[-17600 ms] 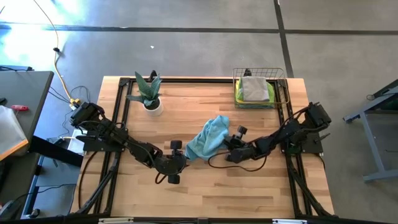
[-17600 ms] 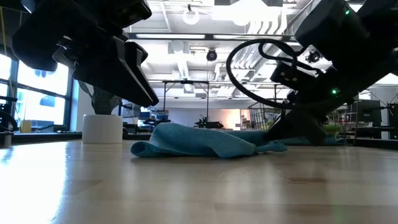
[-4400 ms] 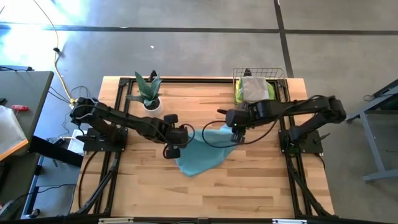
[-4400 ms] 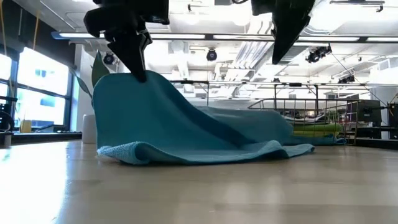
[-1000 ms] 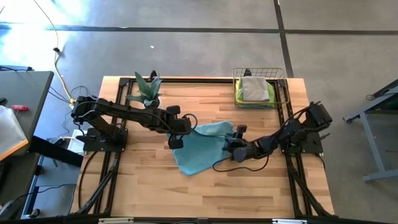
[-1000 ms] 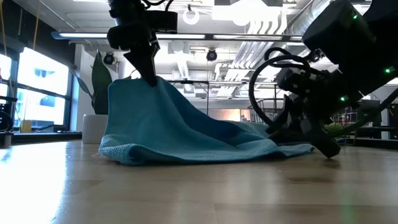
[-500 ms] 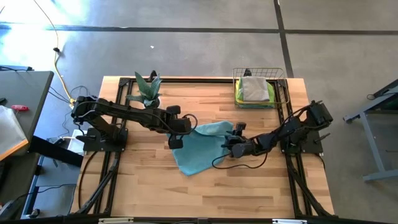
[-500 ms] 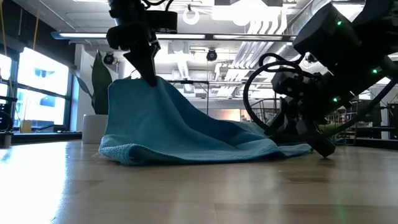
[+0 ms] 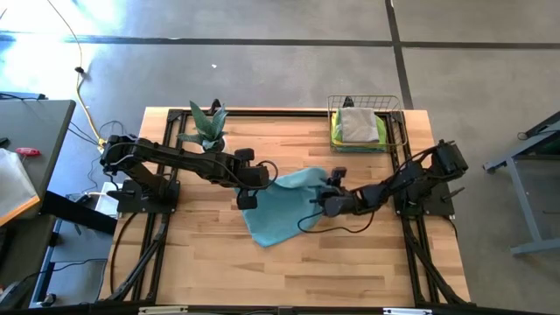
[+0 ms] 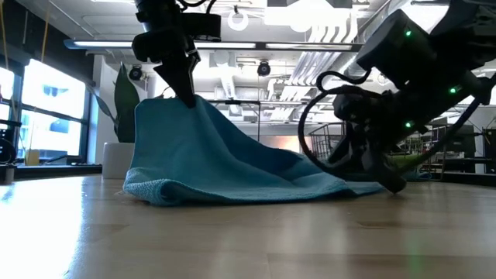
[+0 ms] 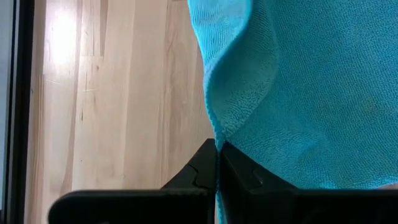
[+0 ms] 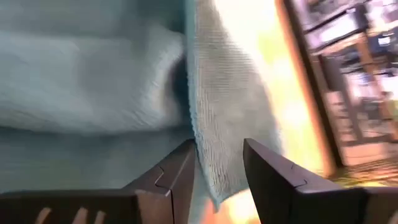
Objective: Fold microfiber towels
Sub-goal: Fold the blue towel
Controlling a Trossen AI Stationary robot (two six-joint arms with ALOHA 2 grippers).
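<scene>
The right gripper (image 12: 214, 168), jaws apart, straddled the towel's (image 9: 284, 208) basket-side (image 9: 367, 122) edge; the left gripper (image 11: 217, 163) pinched its opposite corner aloft.

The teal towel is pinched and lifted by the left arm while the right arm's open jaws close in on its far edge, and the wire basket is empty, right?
Not empty: the high view shows the wire basket holding folded towels. The rest stands for the teal towel.

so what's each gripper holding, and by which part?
Left gripper pinches the teal towel by a raised edge. Right gripper is open at its other edge, holding nothing.
</scene>
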